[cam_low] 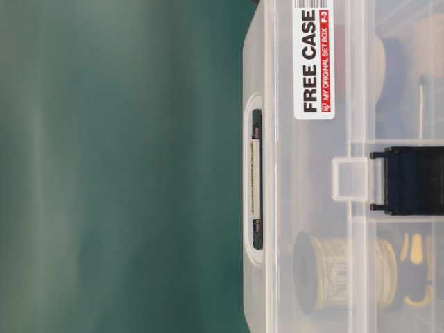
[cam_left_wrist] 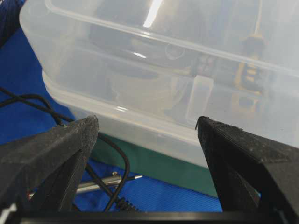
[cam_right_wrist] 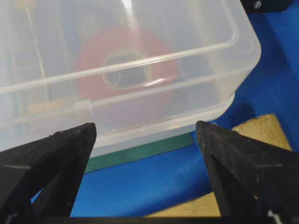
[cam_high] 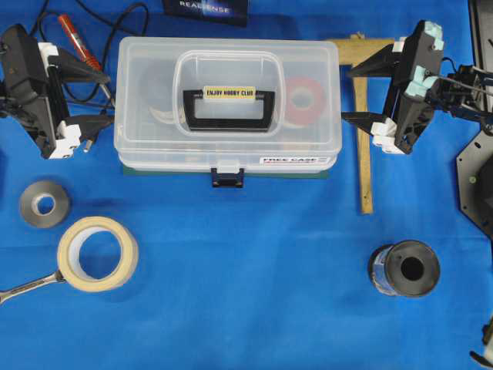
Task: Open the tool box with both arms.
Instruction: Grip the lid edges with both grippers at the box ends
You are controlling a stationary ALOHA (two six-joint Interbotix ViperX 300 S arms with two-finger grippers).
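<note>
The tool box (cam_high: 227, 104), a clear plastic case with a black handle (cam_high: 229, 108), lies shut at the table's middle back. Its dark blue latch (cam_high: 228, 176) hangs undone at the front edge. My left gripper (cam_high: 106, 99) stands open just off the box's left end, fingertips close to the wall, nothing between them. In the left wrist view that gripper (cam_left_wrist: 147, 122) faces the tool box (cam_left_wrist: 163, 70). My right gripper (cam_high: 347, 95) stands open just off the right end. In the right wrist view it (cam_right_wrist: 145, 126) faces the tool box (cam_right_wrist: 117, 56). The table-level view shows the latch (cam_low: 409, 180) undone.
A soldering iron (cam_high: 77, 42) and black cables lie behind and under the left gripper. A wooden square (cam_high: 363, 116) lies under the right gripper. In front are a grey tape roll (cam_high: 44, 203), a masking tape roll (cam_high: 98, 253), a wrench (cam_high: 27, 287) and a solder spool (cam_high: 404, 268).
</note>
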